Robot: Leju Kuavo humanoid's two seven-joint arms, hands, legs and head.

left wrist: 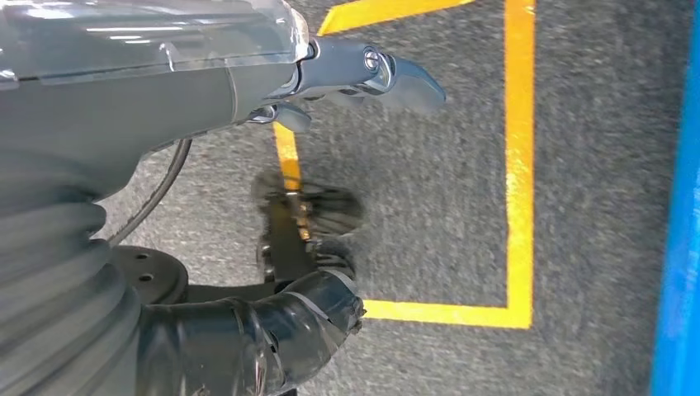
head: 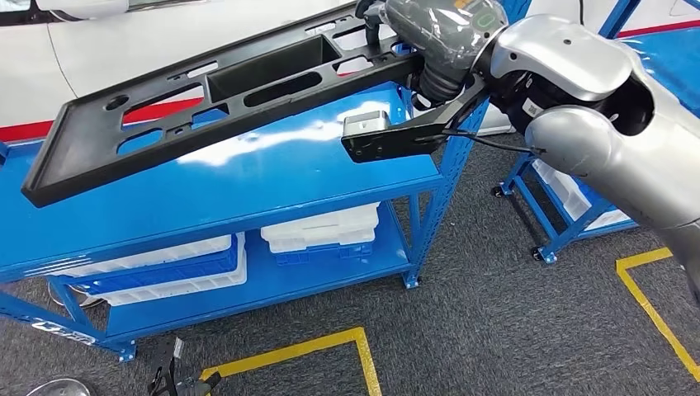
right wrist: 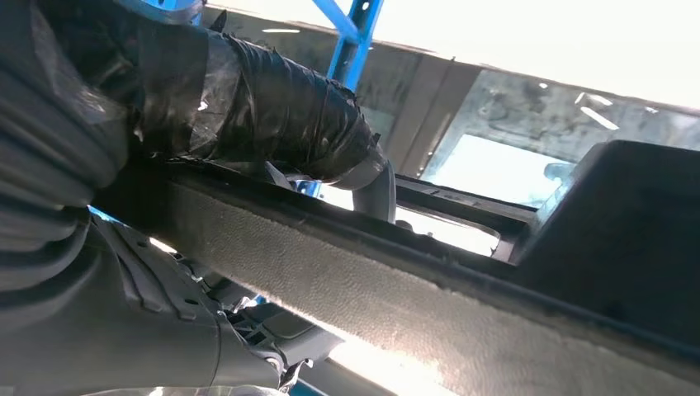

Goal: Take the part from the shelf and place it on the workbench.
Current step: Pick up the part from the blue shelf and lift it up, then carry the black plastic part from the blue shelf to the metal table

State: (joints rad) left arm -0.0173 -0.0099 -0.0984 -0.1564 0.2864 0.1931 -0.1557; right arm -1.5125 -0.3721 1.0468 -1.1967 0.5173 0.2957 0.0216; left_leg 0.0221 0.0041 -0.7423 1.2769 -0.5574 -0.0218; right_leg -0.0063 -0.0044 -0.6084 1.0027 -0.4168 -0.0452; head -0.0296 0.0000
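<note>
Black plastic, long and flat with moulded cut-outs, the frame-shaped part (head: 223, 95) hangs tilted above the glossy blue metal shelf's (head: 248, 177) top deck, clamped at its far end by the right robot hand (head: 429, 41). White plastic bins (head: 322, 227) sit on the lower deck. The left robot hand (left wrist: 347, 74) hangs over grey carpet, fingers apart, holding nothing. No legible writing.
</note>
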